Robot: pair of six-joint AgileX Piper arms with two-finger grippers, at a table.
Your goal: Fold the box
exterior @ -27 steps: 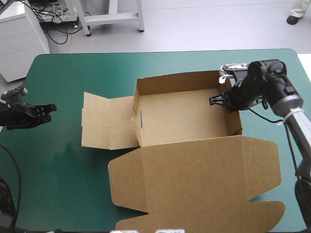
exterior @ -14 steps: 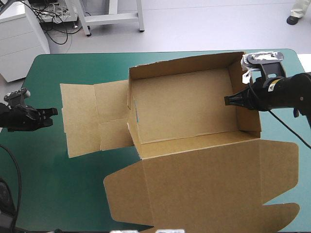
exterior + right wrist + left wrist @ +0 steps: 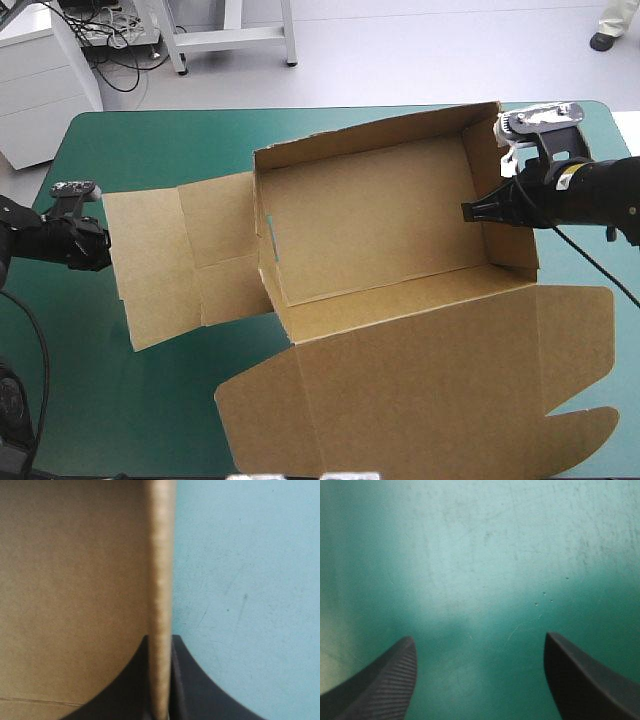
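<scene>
**Bench** (image 3: 150,140): has a teal-green cover (image 3: 480,555) and lies under every item below.

**Left jaws**
- Position: 9 o'clock above the bench, aimed toward 3 o'clock.
- The tips are just beside the outer edge of the box's side flap. Whether they touch it cannot be told.
- State: the black fingers (image 3: 380,685) stand wide apart with only bare cover between them. They hold nothing.

**Box** (image 3: 370,220): brown board, formed as an open tray.
- Position: from the bench's centre out toward 3 o'clock.
- The far, left and right walls are raised.
- The side flap (image 3: 160,250) is unfolded toward 9 o'clock and creased into panels.
- The lid (image 3: 420,380) is spread open toward 6 o'clock from the tray's near side. It has a notch cut near its 3 o'clock end.

**Right jaws**
- Position: 3 o'clock above the bench, reaching toward 9 o'clock.
- State: clamped on the box's right wall (image 3: 510,200). One finger tip shows inside the tray against the wall.
- In the right wrist view the wall's top edge runs straight between the two black fingers (image 3: 200,690), which are all but closed on the sheet.
- In that view the tray's inner board lies to one side of the wall and the cover to the other.
</scene>
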